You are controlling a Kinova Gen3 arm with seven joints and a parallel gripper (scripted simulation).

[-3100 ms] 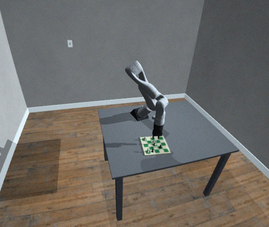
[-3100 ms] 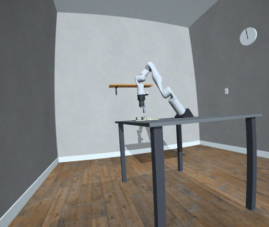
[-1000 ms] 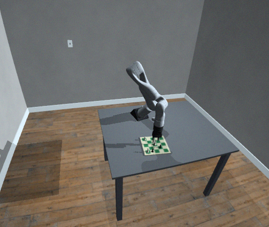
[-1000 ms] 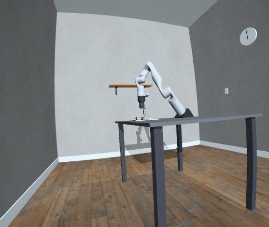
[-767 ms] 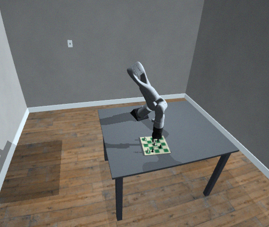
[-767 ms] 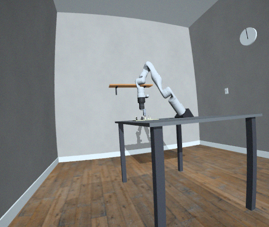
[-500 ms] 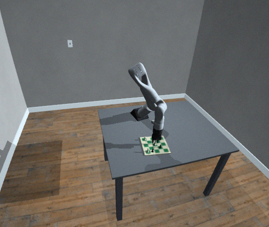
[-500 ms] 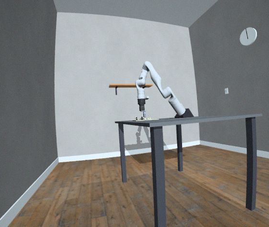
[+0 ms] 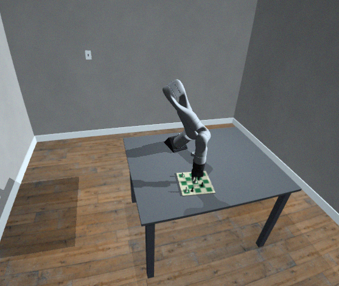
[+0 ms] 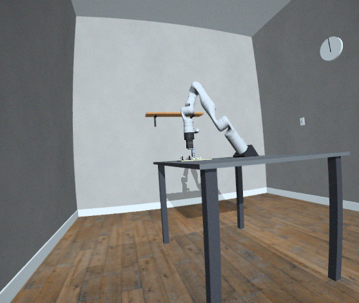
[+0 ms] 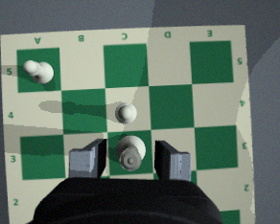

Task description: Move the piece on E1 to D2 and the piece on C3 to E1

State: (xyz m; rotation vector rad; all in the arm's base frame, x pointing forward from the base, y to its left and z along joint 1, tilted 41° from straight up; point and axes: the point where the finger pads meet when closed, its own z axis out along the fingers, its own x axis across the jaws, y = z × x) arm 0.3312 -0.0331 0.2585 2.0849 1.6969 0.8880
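Observation:
In the wrist view a green and cream chessboard fills the frame. A white piece (image 11: 130,151) stands upright on C3. My gripper (image 11: 130,153) is open and low over the board, one finger on each side of that piece with a gap on both sides. A white pawn (image 11: 126,113) stands on C4 and a white piece (image 11: 38,72) on A5. In the top view the gripper (image 9: 196,179) is down among the pieces on the board (image 9: 195,183). Square E1 is mostly out of frame in the wrist view.
The board lies near the front of a dark grey table (image 9: 206,172). The arm's base (image 9: 175,143) is at the table's back. Dark pieces (image 9: 201,185) and other pieces (image 9: 186,190) stand on the board's near rows. A wall shelf (image 10: 173,114) is behind the arm.

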